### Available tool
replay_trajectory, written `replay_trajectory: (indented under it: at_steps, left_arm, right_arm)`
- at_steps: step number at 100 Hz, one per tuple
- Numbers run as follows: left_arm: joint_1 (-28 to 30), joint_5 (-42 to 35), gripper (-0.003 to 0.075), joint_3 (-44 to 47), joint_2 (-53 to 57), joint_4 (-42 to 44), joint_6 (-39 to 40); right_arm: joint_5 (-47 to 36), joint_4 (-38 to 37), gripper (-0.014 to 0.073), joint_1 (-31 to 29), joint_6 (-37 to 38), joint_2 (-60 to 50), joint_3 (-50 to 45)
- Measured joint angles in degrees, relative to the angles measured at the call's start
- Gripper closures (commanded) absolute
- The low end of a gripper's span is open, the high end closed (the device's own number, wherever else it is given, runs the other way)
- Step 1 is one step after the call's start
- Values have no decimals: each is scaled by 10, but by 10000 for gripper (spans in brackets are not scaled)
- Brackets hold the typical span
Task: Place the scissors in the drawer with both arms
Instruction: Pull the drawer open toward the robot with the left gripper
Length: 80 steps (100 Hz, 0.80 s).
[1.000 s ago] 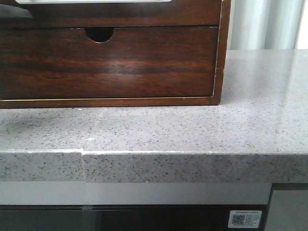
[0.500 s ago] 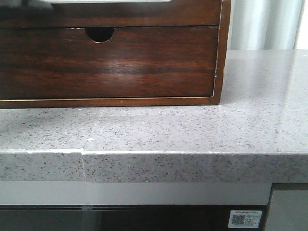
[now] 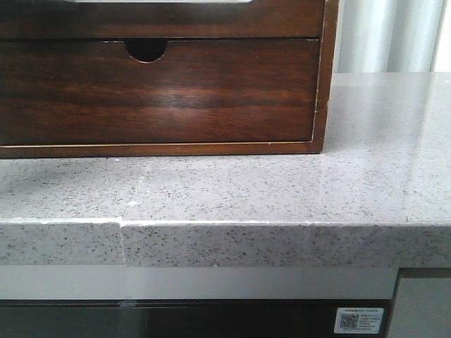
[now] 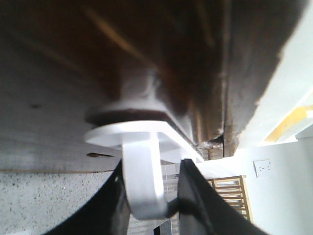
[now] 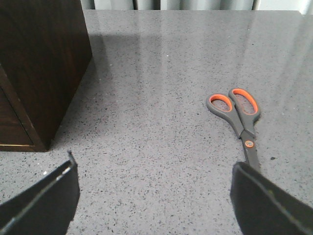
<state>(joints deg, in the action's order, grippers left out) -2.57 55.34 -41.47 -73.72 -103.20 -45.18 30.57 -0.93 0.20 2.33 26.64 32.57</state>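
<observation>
The drawer point(image 3: 211, 21) is the dark wooden front at the top of the front view, with a pale patch point(image 3: 162, 1) on its upper edge. In the left wrist view its wood point(image 4: 161, 49) fills much of the frame, and a white hook-shaped handle point(image 4: 142, 171) sticks out from it. My left gripper point(image 4: 149, 200) is shut on this handle. The scissors point(image 5: 239, 120), grey with orange-lined loops, lie flat on the counter. My right gripper point(image 5: 156, 196) is open and empty above the counter, and one of its fingers point(image 5: 264, 200) hides the blade tips.
Below the drawer is a like front with a half-round notch point(image 3: 176, 91), closed. The cabinet point(image 5: 39, 63) stands on a grey speckled counter point(image 3: 282, 190) whose front edge point(image 3: 282, 243) is close to the camera. Bare counter lies between the cabinet and the scissors.
A dark shape at the top left corner of the front view has moved to the right. The pale patch now starts further right. The cabinet has not moved.
</observation>
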Motion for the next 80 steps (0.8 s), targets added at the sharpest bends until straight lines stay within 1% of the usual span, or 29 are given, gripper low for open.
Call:
replay_trajectory:
  at_steps: [16, 52, 65, 80]
  left_arm:
    - [10, 8, 741, 42, 51, 10, 7]
    - [13, 14, 741, 176, 242, 19, 22]
    - [13, 3, 740, 196, 289, 22, 31]
    - [13, -2, 738, 200, 301, 28, 39]
  right_arm:
    - [0, 0, 26, 0, 0, 0, 0]
    - [0, 0, 26, 0, 0, 0, 0]
    - [0, 0, 26, 0, 0, 0, 0]
    - [0, 0, 26, 0, 0, 0, 0]
